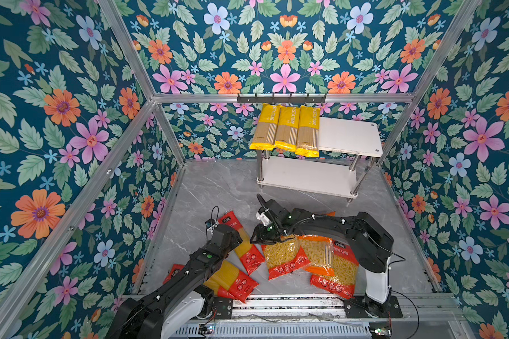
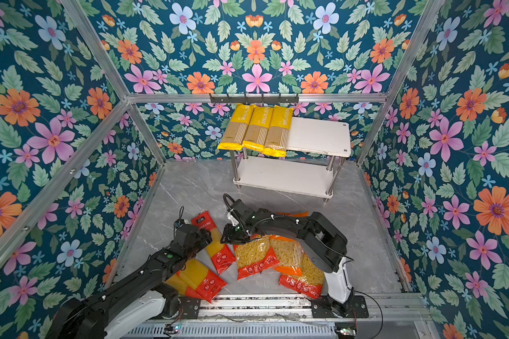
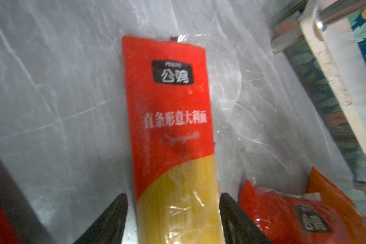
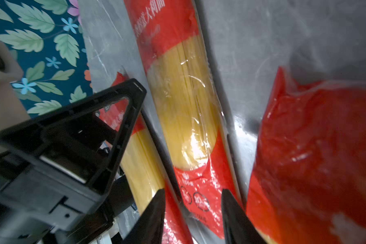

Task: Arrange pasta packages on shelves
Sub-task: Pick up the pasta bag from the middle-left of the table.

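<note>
Both top views look down from high above the arms' base end toward the flower-printed back wall (image 1: 282, 58), and they share almost the whole scene. Each wrist camera sits close over the grey marble-patterned tabletop (image 3: 61, 95), looking out between its own jaws. Both frame the same long red-and-clear plastic spaghetti pack (image 3: 169, 126) between those jaws.

Three yellow spaghetti packs (image 1: 287, 129) lie side by side atop the shelves (image 1: 350, 136), red and orange bags (image 1: 285, 258) scattered in front
</note>
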{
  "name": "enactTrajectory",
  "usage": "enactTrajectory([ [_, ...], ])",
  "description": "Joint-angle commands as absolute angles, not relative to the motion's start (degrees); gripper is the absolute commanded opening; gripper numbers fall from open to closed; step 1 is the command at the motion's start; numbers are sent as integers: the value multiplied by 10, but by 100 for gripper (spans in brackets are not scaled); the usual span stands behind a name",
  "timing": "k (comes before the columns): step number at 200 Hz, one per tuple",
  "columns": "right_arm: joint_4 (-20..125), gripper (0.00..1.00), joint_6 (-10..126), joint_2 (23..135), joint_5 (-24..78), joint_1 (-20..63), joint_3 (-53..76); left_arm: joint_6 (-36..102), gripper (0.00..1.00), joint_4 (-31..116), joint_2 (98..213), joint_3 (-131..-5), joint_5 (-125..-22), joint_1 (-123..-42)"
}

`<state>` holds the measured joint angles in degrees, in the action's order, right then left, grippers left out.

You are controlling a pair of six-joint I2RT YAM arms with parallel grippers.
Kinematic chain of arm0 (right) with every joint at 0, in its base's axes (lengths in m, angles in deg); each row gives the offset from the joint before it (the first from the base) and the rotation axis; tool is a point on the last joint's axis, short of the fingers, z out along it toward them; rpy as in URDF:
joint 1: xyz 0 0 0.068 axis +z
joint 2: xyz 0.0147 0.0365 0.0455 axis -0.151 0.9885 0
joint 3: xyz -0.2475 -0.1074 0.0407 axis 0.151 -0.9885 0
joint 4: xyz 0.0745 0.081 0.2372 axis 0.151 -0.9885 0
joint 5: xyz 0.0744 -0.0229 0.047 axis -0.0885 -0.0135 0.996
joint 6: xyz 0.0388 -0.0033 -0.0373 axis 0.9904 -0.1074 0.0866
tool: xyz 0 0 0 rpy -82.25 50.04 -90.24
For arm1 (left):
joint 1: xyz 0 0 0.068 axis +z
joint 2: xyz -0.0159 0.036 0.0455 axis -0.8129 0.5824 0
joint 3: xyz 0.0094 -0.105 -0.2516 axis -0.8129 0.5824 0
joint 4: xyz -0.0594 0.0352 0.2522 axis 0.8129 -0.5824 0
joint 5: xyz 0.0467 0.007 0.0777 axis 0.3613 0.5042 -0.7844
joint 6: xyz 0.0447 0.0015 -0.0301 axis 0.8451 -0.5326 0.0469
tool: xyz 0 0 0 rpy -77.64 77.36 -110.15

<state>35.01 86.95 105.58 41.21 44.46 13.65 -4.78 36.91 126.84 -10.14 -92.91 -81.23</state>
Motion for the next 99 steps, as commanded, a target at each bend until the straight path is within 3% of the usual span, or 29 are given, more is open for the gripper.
enactTrajectory([
  [1,296,53,844,1078,399,445,158,-62,70,431,1286,-92,-908,-811],
  [46,293,54,831,1136,433,443,178,-60,62,479,1323,-77,-892,-811],
  [71,361,50,850,1154,488,444,159,-62,46,500,1338,-66,-884,-811],
  [84,409,46,866,1157,521,443,147,-64,40,513,1346,-62,-872,-811],
  [99,444,35,881,1150,534,443,136,-66,36,517,1348,-64,-863,-811],
])
